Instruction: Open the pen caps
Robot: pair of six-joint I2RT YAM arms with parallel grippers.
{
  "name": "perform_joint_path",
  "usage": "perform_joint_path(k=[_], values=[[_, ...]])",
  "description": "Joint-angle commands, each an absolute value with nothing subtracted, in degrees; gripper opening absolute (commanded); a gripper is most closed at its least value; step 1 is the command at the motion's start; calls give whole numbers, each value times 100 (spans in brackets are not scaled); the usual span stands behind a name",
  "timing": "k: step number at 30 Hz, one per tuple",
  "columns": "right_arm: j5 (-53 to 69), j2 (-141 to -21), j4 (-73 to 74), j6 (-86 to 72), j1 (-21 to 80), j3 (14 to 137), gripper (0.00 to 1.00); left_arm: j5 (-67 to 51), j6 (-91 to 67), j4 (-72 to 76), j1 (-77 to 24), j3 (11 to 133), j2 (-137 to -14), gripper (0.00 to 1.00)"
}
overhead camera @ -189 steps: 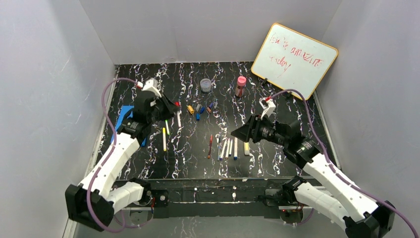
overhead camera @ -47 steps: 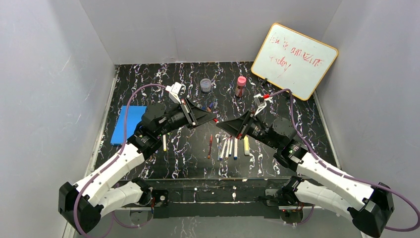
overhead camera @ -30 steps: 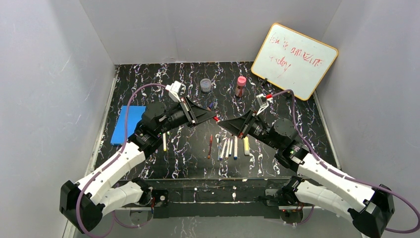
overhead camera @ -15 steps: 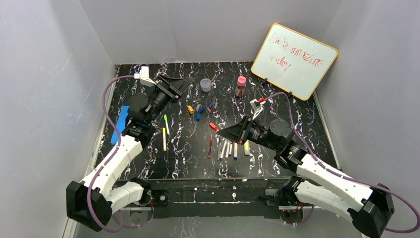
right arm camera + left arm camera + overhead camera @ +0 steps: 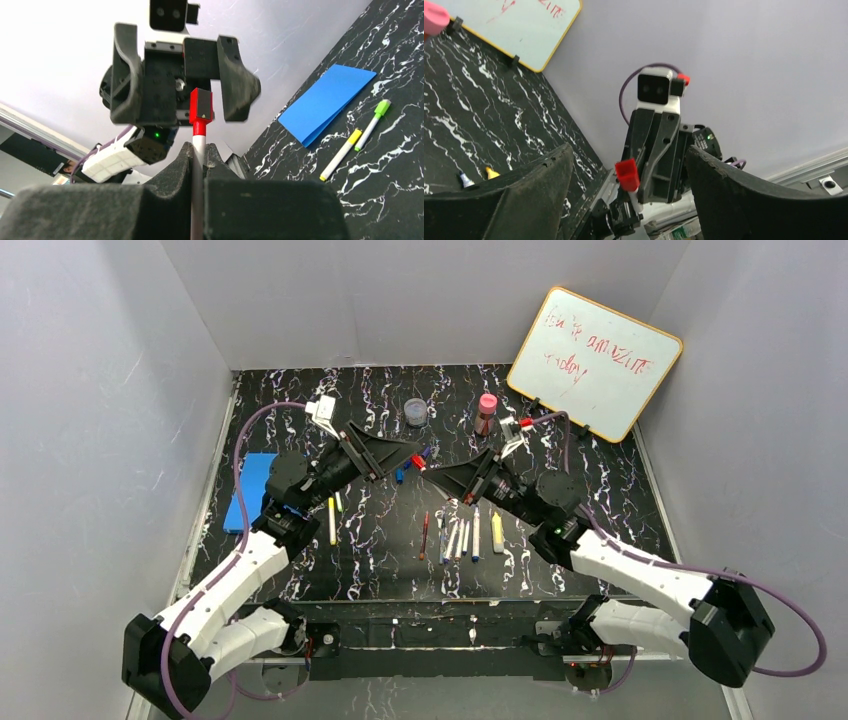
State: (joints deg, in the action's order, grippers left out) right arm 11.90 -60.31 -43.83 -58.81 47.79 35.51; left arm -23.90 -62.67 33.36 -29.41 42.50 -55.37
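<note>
My right gripper (image 5: pixel 199 150) is shut on a white pen (image 5: pixel 199 142) and holds it up off the table, its red cap (image 5: pixel 201 107) pointing at my left gripper (image 5: pixel 627 150). The left gripper is open. In the left wrist view the red cap (image 5: pixel 627 175) sits in the gap between the two fingers and touches neither. From above, both grippers meet tip to tip over the table's middle, the left gripper (image 5: pixel 403 453) and the right gripper (image 5: pixel 433 477). Loose caps (image 5: pixel 400 476) lie under them. More pens (image 5: pixel 462 538) lie in a row near the front.
A yellow pen (image 5: pixel 332 521) and a green-capped pen (image 5: pixel 338 502) lie beside the left arm, next to a blue pad (image 5: pixel 256 490). A dark red pen (image 5: pixel 424 534) lies left of the row. A clear jar (image 5: pixel 415 412), a pink-capped bottle (image 5: pixel 487 412) and a whiteboard (image 5: pixel 595 360) stand at the back.
The left gripper opened off the red cap, swung away to the back left, then came back, open, to the cap. The right gripper closed on the pen, then moved toward the back.
</note>
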Motion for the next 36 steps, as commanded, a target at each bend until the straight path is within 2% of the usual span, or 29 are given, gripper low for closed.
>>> perform_joint_path(k=[1, 7, 10, 17, 22, 32, 36], values=[[1118, -6322, -5506, -6076, 4799, 3961, 1, -2610, -6238, 3377, -3023, 4072, -5289, 77], [1110, -6615, -5815, -6253, 4798, 3982, 1, -2635, -6242, 3332, -3050, 4156, -5278, 51], [1132, -6706, -5928, -6334, 4799, 3950, 1, -2488, -6229, 3331, -3050, 4157, -5233, 43], [1094, -6786, -5924, -6380, 4790, 3929, 1, -2345, -6228, 3331, -3059, 4203, -5243, 37], [1083, -6850, -5874, -6381, 4793, 3920, 1, -2300, -6239, 3329, -3076, 4212, -5302, 28], [1083, -6907, -5662, -6302, 4801, 3911, 1, -2270, -6253, 3329, -3133, 4311, -5438, 30], [1077, -6938, -5660, -6302, 4815, 3919, 1, -2275, -6220, 3330, -3184, 4337, -5490, 20]])
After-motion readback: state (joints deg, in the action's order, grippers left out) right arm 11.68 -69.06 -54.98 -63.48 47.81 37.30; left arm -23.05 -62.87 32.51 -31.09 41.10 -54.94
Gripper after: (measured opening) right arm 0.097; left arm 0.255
